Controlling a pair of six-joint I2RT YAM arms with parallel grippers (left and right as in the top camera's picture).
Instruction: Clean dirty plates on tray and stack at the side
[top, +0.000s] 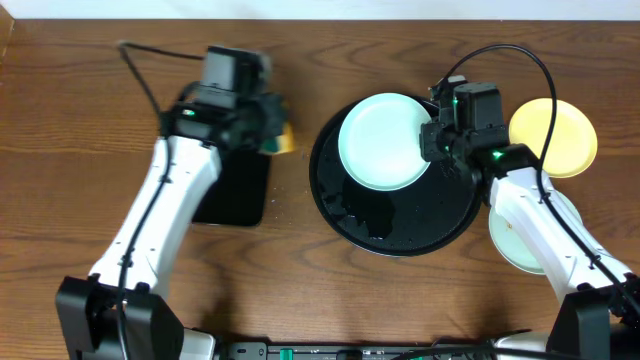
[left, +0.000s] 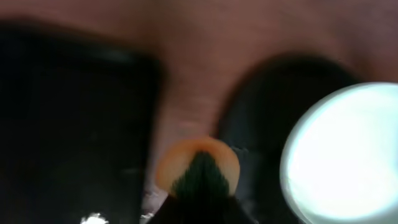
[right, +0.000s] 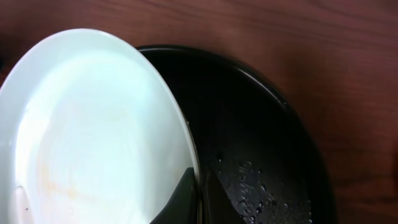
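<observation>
On the wooden surface (top: 60, 150), the right pincer (right: 199, 179) pinches a mint plate (right: 93, 137) above the tray (right: 267, 118); the left pincer (top: 268, 124) clamps a sponge (top: 285, 141).

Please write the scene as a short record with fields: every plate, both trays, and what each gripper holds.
round tray: glossy black, water drops on its floor
mint plate: over the tray's far part, faint brownish smear, rim pinched
right gripper: shut on the mint plate's right rim
yellow plate: lies flat, right of the round tray
pale plate: right of the tray, partly under the right arm
left gripper: shut on a sponge
rectangular tray: black, under the left arm
</observation>
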